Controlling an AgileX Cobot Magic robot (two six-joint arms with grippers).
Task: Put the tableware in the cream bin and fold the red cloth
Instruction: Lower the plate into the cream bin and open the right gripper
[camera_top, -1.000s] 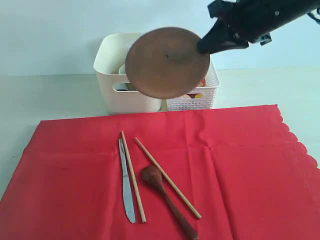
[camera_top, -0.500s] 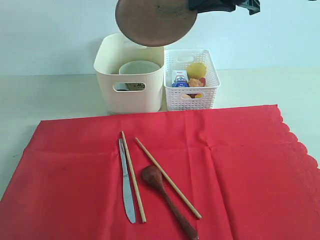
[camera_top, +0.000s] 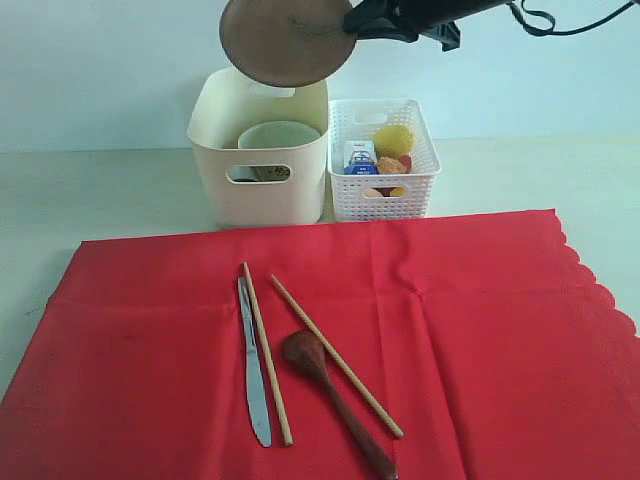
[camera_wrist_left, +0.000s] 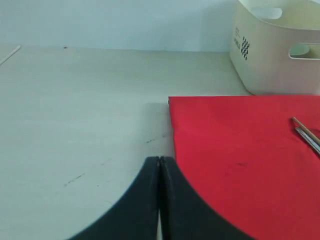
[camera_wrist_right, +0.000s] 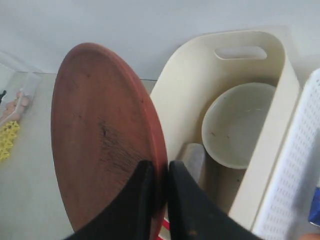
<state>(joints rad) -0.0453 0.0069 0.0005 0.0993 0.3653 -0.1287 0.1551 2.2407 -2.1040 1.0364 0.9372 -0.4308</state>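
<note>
The right jaws are clamped on the rim of the plate (camera_top: 287, 40), holding it tilted in the air above the bin (camera_top: 260, 195), where the bowl (camera_top: 278, 135) and the cup (camera_wrist_right: 192, 157) sit. The knife (camera_top: 254, 375), 2 chopsticks (camera_top: 266, 350) and the spoon (camera_top: 330, 395) lie side by side on the cloth (camera_top: 480, 320), which is spread on the bench (camera_top: 100, 190) near the bin. The left jaws are pressed together, empty, above the bench just beside the cloth's edge.
</note>
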